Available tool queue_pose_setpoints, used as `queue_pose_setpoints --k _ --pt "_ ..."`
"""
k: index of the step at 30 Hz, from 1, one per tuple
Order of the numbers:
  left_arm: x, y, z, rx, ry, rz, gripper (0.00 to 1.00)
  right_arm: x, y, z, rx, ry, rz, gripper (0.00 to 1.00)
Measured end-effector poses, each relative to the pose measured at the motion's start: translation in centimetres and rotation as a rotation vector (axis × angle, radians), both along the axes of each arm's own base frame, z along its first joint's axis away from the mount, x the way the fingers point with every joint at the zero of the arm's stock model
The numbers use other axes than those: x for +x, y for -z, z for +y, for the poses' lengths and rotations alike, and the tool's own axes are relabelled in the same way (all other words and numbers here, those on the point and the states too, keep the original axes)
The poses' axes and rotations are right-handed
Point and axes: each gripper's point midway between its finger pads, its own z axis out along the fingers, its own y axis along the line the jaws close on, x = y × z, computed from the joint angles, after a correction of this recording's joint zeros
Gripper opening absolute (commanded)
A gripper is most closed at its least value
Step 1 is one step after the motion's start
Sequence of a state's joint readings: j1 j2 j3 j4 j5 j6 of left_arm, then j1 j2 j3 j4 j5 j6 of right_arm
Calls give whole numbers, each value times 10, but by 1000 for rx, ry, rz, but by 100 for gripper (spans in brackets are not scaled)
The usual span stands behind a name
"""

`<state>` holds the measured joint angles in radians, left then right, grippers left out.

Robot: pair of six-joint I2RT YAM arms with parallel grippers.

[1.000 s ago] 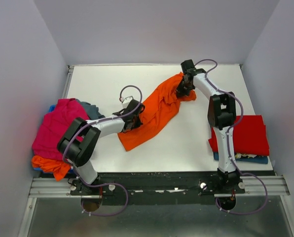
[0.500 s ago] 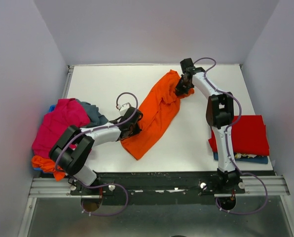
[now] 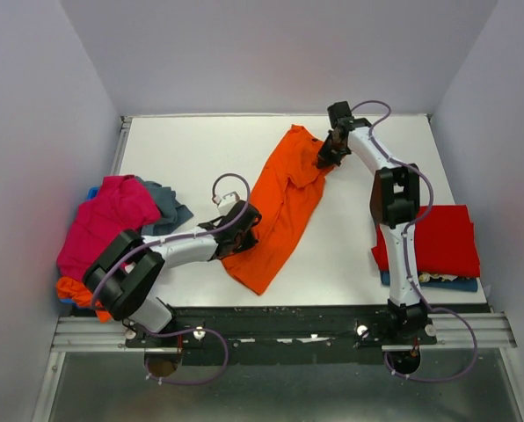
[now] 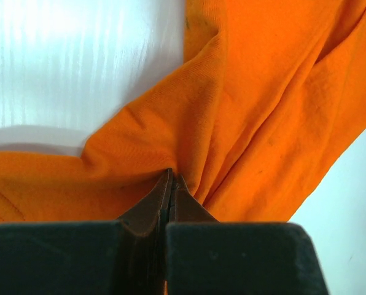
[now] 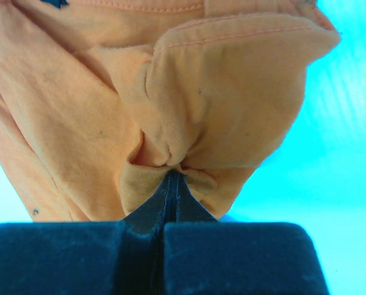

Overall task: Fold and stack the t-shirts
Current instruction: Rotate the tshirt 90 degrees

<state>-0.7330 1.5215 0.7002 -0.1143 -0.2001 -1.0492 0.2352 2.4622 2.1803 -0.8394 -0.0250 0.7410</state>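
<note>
Both arms' jaws are clamped on the bright orange cloth t-shirt (image 3: 280,207); pulling apart could slip those thin, bunched pinches.

One t-shirt (image 3: 280,207) is laid diagonally across the middle of the table (image 3: 200,149), pinched at its near-left edge by the left gripper (image 3: 246,223) and at its far-right corner by the right gripper (image 3: 324,158), with a heap of t-shirts (image 3: 104,224) set at the table's left edge and a folded stack (image 3: 433,237) at its right edge.
</note>
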Motion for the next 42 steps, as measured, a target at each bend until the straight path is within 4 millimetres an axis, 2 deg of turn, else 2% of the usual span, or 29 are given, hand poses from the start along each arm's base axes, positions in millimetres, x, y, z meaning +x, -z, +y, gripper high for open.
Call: queue_pose_setpoints --k 3,10,21,27,29,32,33,34,35,36,39,42 --pt "-7 0 -3 -10 3 4 0 6 -5 1 5 -3 -21 1" --pt "-24 0 -12 -36 11 17 0 24 -3 -3 13 4 -49 1" --pt "-58 0 -47 -146 40 28 0 41 2 -11 46 9 -63 1" --pt "-69 -1 -76 -210 74 28 1 52 1 -11 62 -9 -96 1" --pt "-70 -1 -85 -219 84 28 7 53 1 -9 68 -16 -99 3" --pt "-74 -2 -90 -208 99 34 18 55 0 -10 74 -32 -108 18" --pt "-75 -2 -89 -199 101 36 24 55 0 -10 73 -37 -116 25" --pt "-76 -2 -85 -184 103 36 25 54 0 -11 72 -41 -118 29" --pt "-78 -3 -80 -165 105 36 31 53 -1 -11 69 -48 -123 31" --pt "-78 -6 -75 -151 105 33 37 49 -3 -12 66 -54 -125 32" --pt "-73 -18 -60 -114 106 10 45 35 -16 -16 53 -73 -129 33" --pt "-55 -36 -45 -95 90 -35 46 30 -40 -19 42 -85 -170 37"
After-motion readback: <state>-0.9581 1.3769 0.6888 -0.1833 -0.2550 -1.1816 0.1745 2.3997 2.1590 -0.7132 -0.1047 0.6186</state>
